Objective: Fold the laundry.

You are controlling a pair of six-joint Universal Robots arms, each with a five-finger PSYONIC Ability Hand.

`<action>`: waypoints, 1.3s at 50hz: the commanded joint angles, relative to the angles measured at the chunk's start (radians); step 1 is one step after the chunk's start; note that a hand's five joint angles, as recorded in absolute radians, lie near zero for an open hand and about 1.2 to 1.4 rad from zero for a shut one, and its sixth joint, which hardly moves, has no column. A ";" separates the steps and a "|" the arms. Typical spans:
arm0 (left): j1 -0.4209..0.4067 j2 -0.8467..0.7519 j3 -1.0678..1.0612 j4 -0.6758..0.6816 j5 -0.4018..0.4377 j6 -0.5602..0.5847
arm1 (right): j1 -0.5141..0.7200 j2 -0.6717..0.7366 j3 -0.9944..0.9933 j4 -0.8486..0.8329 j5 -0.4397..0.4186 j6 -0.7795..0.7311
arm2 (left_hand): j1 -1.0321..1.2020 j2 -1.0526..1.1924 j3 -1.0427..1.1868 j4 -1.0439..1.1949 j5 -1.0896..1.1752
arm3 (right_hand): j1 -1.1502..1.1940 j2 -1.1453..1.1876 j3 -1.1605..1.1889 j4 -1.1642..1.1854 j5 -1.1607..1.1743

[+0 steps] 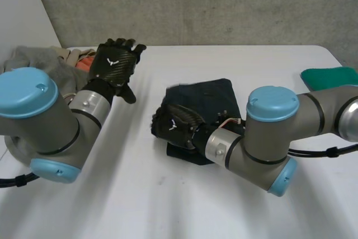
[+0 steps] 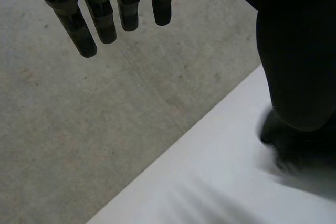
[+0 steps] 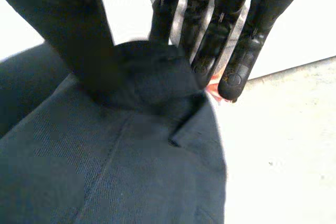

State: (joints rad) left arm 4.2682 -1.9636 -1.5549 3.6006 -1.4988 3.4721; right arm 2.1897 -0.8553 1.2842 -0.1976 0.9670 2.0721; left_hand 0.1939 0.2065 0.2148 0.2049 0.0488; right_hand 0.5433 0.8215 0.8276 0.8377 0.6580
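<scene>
A dark navy garment (image 1: 215, 96) lies folded into a small block at the middle of the white table (image 1: 168, 205). My right hand (image 1: 176, 124) is moving above the table with the garment's left edge between its thumb and fingers. In the right wrist view the navy cloth (image 3: 131, 171) lies under the palm, and a folded edge bulges between the thumb and the straight fingers (image 3: 231, 35), which reach past the cloth's edge. My left hand (image 1: 114, 62) is raised above the table at the back left, beside the laundry pile, open with straight fingers (image 2: 100, 19) and holding nothing.
A pile of unfolded laundry (image 1: 39, 60) in grey, beige and orange sits at the table's back left, behind my left arm. A green cloth (image 1: 330, 75) lies at the right edge. A concrete wall (image 1: 196, 4) stands behind the table.
</scene>
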 commanded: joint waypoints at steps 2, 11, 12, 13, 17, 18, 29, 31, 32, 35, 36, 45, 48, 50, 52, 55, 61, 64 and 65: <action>-0.010 -0.015 0.124 -0.005 -0.001 -0.002 | -0.011 -0.149 -0.014 0.001 0.152 0.521 | 0.002 -0.011 -0.019 -0.009 -0.027 | -0.369 -0.647 -0.653 -0.663 -0.658; -0.131 -0.179 0.415 -0.241 0.006 -0.126 | -0.214 -0.275 -0.026 0.147 0.320 1.002 | 0.014 0.001 -0.007 0.003 -0.016 | -0.369 -0.647 -0.653 -0.663 -0.658; -0.146 -0.205 0.449 -0.272 0.006 -0.137 | -0.237 -0.257 -0.049 0.193 0.322 1.004 | 0.017 0.004 -0.004 0.006 -0.013 | -0.369 -0.647 -0.653 -0.663 -0.658; -0.169 -0.259 0.511 -0.333 0.008 -0.151 | -0.246 -0.243 -0.065 0.217 0.325 1.004 | 0.022 0.010 0.002 0.011 -0.007 | -0.369 -0.647 -0.653 -0.663 -0.658; -0.211 -0.388 0.637 -0.443 -0.001 -0.156 | -0.245 -0.110 -0.184 0.335 0.323 0.996 | 0.025 0.013 0.005 0.014 -0.004 | -0.369 -0.647 -0.653 -0.663 -0.658; -0.217 -0.409 0.656 -0.457 -0.004 -0.156 | -0.246 -0.087 -0.203 0.357 0.323 0.994 | 0.028 0.016 0.008 0.017 -0.001 | -0.369 -0.647 -0.653 -0.663 -0.658; -0.218 -0.572 0.723 -0.597 -0.040 -0.114 | -0.245 0.186 -0.413 0.529 0.332 0.884 | 0.043 0.031 0.022 0.032 0.014 | -0.369 -0.647 -0.653 -0.663 -0.658; -0.218 -0.584 0.730 -0.618 -0.046 -0.085 | -0.243 0.200 -0.414 0.529 0.338 0.846 | 0.043 0.031 0.022 0.032 0.014 | -0.369 -0.647 -0.653 -0.663 -0.658; -0.218 -0.592 0.731 -0.635 -0.060 -0.052 | -0.243 0.214 -0.417 0.529 0.349 0.811 | 0.043 0.031 0.022 0.032 0.014 | -0.369 -0.647 -0.653 -0.663 -0.658; -0.220 -0.597 0.731 -0.643 -0.092 -0.004 | -0.243 0.235 -0.421 0.527 0.378 0.758 | 0.043 0.031 0.022 0.032 0.014 | -0.369 -0.647 -0.653 -0.663 -0.658; -0.220 -0.597 0.728 -0.643 -0.107 0.022 | -0.243 0.236 -0.421 0.524 0.387 0.749 | 0.040 0.028 0.019 0.029 0.011 | -0.369 -0.647 -0.653 -0.663 -0.658; -0.228 -0.471 0.710 -0.611 -0.106 0.027 | -0.237 0.096 -0.390 0.495 0.404 0.772 | 0.020 0.007 -0.001 0.009 -0.010 | -0.369 -0.647 -0.653 -0.663 -0.658; -0.229 -0.387 0.672 -0.554 -0.103 0.010 | -0.237 0.009 -0.327 0.440 0.401 0.804 | 0.017 0.004 -0.004 0.006 -0.013 | -0.369 -0.647 -0.653 -0.663 -0.658; -0.225 -0.338 0.642 -0.519 -0.097 0.001 | -0.238 -0.042 -0.280 0.409 0.401 0.800 | 0.017 0.004 -0.004 0.006 -0.013 | -0.369 -0.647 -0.653 -0.663 -0.658; -0.219 -0.264 0.586 -0.470 -0.066 -0.010 | -0.242 -0.116 -0.192 0.354 0.401 0.796 | 0.014 0.001 -0.007 0.003 -0.016 | -0.369 -0.647 -0.653 -0.663 -0.658; -0.211 -0.186 0.508 -0.424 0.023 -0.014 | -0.235 -0.191 -0.059 0.269 0.406 0.795 | 0.017 0.004 -0.004 0.006 -0.013 | -0.369 -0.647 -0.653 -0.663 -0.658; -0.174 -0.065 0.368 -0.421 0.280 -0.016 | -0.231 -0.283 0.237 0.084 0.392 0.758 | 0.023 0.010 0.002 0.012 -0.007 | -0.369 -0.647 -0.653 -0.663 -0.658; -0.133 -0.011 0.308 -0.421 0.375 -0.025 | -0.206 -0.288 0.354 -0.003 0.391 0.717 | 0.023 0.010 0.002 0.012 -0.007 | -0.369 -0.647 -0.653 -0.663 -0.658; -0.123 -0.005 0.297 -0.421 0.391 -0.030 | -0.197 -0.286 0.372 -0.022 0.389 0.709 | 0.023 0.010 0.002 0.012 -0.007 | -0.369 -0.647 -0.653 -0.663 -0.658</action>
State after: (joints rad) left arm 4.0889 -2.0438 -1.1643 3.1869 -1.2713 3.4539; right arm 1.9601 -1.1281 1.4773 -0.0870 1.3612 2.8380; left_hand 0.1940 0.2065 0.2137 0.2049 0.0488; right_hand 0.1542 0.2001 0.1953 0.2351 0.0630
